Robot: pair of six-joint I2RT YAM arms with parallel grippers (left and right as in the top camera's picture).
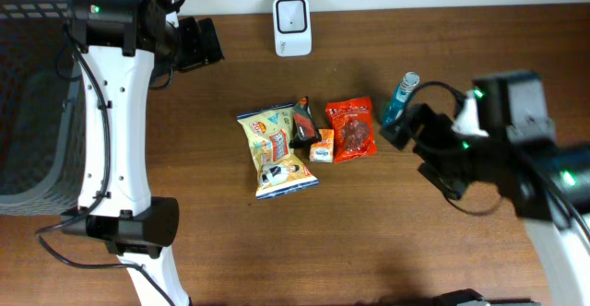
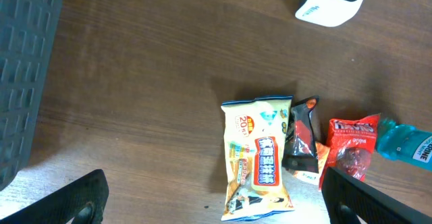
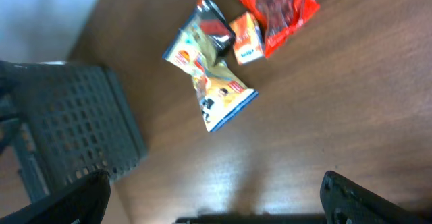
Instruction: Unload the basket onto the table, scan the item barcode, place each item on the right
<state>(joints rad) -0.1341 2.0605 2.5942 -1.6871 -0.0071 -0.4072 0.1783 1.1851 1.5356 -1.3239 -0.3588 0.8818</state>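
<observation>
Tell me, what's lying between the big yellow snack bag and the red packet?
A small dark packet and a little orange box lie between the yellow snack bag and the red packet, seen most clearly in the overhead view.

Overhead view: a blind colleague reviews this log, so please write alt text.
Four snack packs lie clustered on a wooden table, a blue bottle to their right. A white scanner stands at the far edge, a dark basket at left.
</observation>
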